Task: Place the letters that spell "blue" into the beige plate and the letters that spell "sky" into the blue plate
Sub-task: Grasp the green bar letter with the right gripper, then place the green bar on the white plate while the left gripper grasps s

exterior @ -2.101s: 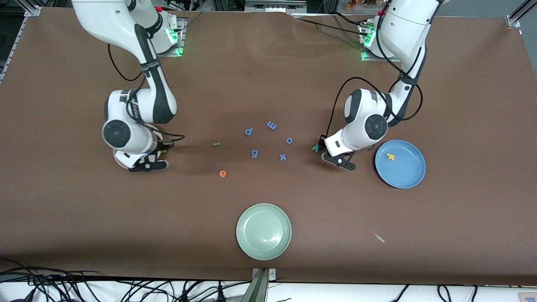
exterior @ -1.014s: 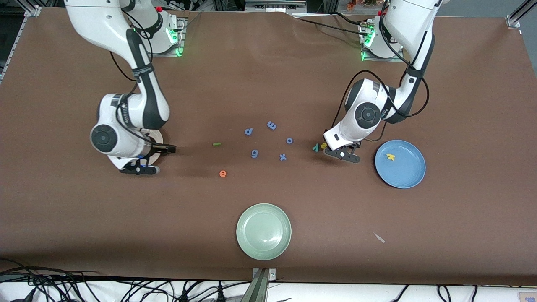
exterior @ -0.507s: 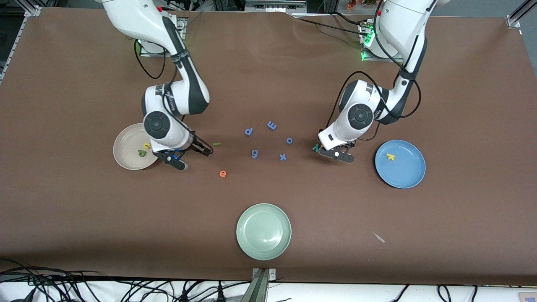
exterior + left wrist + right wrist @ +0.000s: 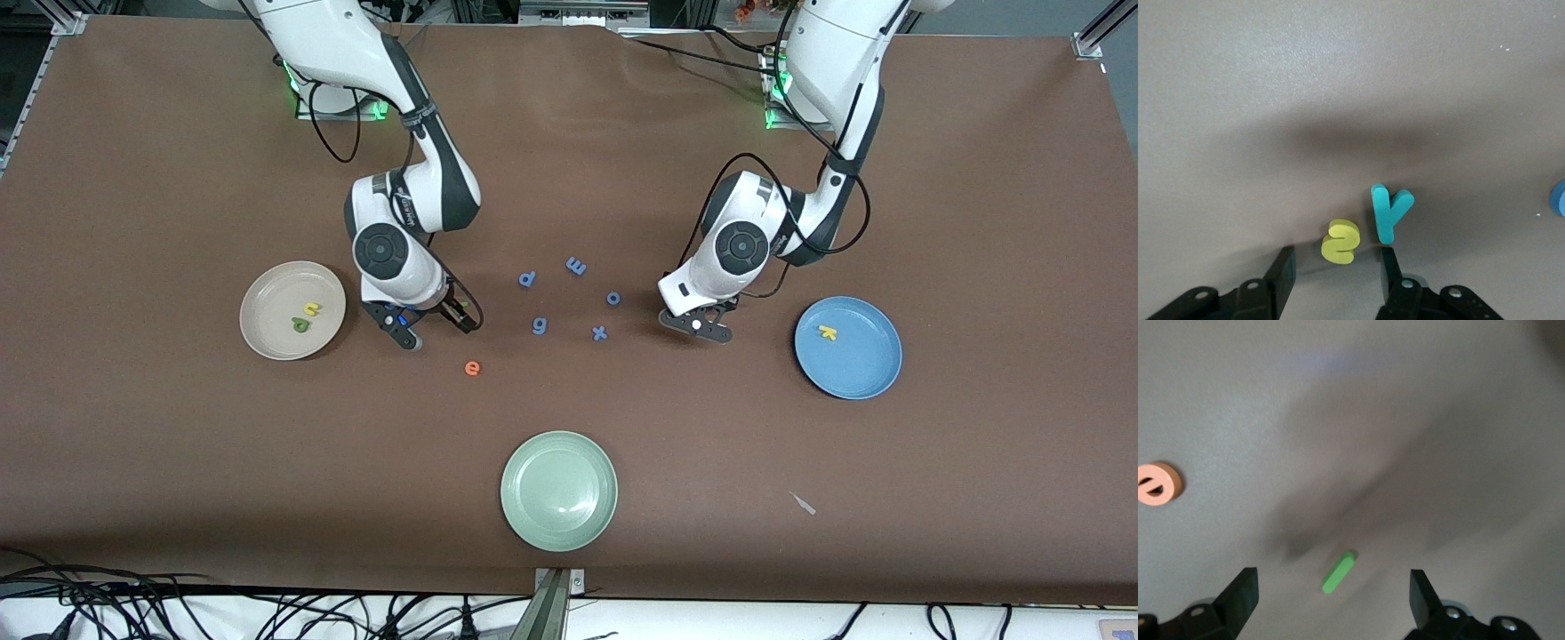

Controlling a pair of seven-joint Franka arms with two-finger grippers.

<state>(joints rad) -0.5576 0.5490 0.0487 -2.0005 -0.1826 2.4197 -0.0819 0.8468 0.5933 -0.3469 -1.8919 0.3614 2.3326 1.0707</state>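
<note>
Two letters, a green b (image 4: 300, 324) and a yellow u (image 4: 312, 308), lie in the beige plate (image 4: 267, 333) toward the right arm's end of the table. Beside that plate the right gripper (image 4: 436, 327) hangs low over the green l (image 4: 1339, 573), fingers wide apart; the bar's long axis runs slantwise between them in the wrist view. Half a second ago this gripper stood at the plate's rim, and it has since crossed to the bar. The orange e (image 4: 472, 367) lies flat, just nearer the camera than the gripper. Blue letters (image 4: 569, 298) sit mid-table, the green plate (image 4: 558, 490) nearest the camera. The left gripper (image 4: 693, 322) is down over the yellow s (image 4: 1341, 241) and teal y (image 4: 1388, 212), fingers apart astride the s without touching it; the y lies just beside it, stem toward one finger (image 4: 1391, 267). This gripper has edged toward the blue letters. A yellow k (image 4: 828, 332) rests in the blue plate (image 4: 867, 378).
</note>
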